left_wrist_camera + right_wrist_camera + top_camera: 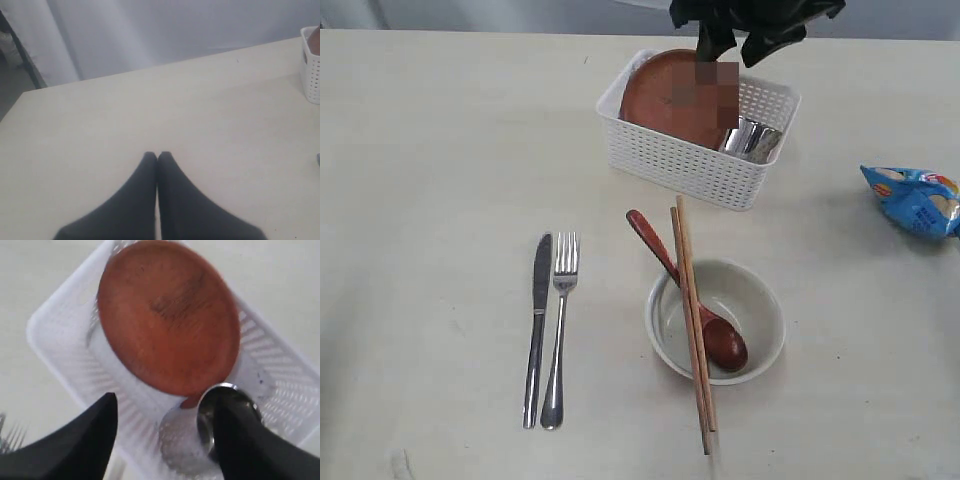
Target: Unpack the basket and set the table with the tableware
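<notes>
The plate point(670, 95) is leaned on edge in the basket point(692, 165), probably because it is too wide to lie flat. The cup point(752, 140) is tucked at its four o'clock. The basket is found at twelve o'clock of the bowl point(760, 300). The right gripper point(162, 405) is poised above the basket and pointed down, jaws spread, nothing grasped. The left gripper point(157, 156) is held well above the table point(440, 150), jaws pressed together.

The basket point(690, 165) is white lattice, the plate point(660, 95) brown, the snack bag point(915, 200) blue.
</notes>
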Motion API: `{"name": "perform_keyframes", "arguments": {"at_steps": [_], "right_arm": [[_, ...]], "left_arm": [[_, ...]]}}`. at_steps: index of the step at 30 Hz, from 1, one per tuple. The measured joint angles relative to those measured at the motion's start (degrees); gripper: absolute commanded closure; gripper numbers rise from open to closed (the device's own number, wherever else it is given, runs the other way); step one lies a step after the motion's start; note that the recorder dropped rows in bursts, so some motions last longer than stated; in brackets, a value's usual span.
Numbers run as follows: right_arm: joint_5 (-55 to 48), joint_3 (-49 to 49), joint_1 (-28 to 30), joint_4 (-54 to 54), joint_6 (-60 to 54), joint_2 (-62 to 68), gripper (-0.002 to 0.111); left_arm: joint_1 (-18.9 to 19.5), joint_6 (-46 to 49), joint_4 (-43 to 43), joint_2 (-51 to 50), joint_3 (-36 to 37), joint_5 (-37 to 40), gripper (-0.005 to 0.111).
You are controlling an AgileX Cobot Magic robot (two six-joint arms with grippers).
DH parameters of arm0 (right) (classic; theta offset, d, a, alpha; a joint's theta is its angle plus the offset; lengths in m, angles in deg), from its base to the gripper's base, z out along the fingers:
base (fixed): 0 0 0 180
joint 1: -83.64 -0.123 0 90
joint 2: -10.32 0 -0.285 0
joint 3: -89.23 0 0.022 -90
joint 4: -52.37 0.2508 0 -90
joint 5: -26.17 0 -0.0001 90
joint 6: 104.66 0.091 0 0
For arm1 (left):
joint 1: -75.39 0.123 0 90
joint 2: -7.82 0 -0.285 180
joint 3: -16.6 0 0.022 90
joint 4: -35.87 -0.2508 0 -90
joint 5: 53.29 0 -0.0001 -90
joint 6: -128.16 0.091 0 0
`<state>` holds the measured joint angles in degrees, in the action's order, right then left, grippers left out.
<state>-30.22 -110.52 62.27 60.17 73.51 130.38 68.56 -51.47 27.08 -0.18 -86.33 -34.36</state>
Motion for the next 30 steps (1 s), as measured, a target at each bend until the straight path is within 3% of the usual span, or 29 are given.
{"name": "perform_keyframes", "arguments": {"at_steps": [7, 30], "right_arm": [[0.98, -10.79, 1.6, 0.13, -11.24, 13.87, 0.054], [-3.3, -11.22, 4.18, 2.45, -14.63, 17.0, 0.058]], "left_arm": [[0.0, 0.0, 0.0, 0.0, 0.0, 0.0, 0.107], [0.0, 0.0, 0.0, 0.0, 0.0, 0.0, 0.107]]}}
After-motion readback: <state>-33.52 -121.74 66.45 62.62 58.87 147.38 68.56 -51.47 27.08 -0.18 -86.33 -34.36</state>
